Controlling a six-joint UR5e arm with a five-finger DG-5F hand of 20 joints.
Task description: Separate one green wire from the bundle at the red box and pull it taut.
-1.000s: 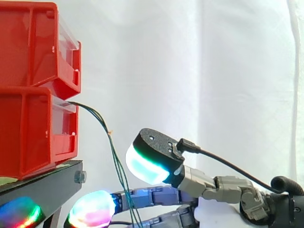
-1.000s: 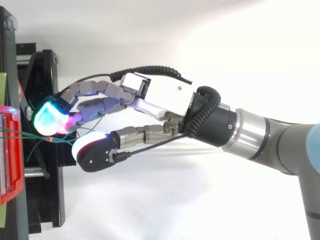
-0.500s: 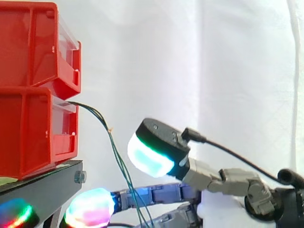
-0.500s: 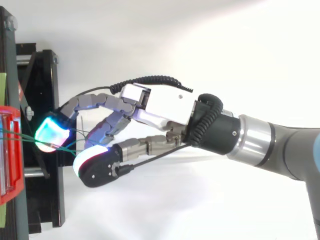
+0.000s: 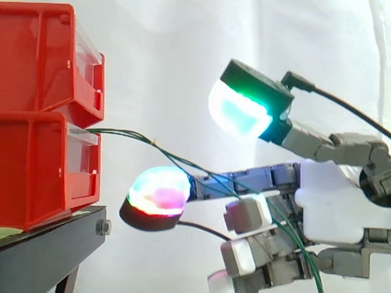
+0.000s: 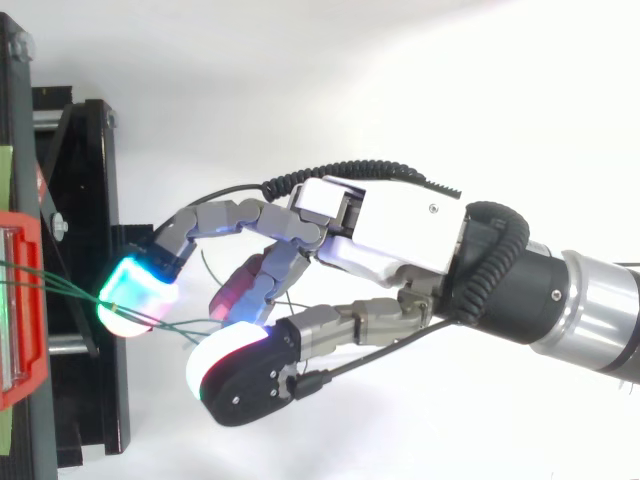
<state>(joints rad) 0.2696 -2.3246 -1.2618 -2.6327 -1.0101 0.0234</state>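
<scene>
From the red box (image 5: 43,165) the green wires (image 5: 119,131) run out to the robot hand (image 5: 333,201), whose curled fingers (image 5: 244,215) seem hooked round several strands, so pulling away from that box could tauten the whole bundle, not one.
</scene>
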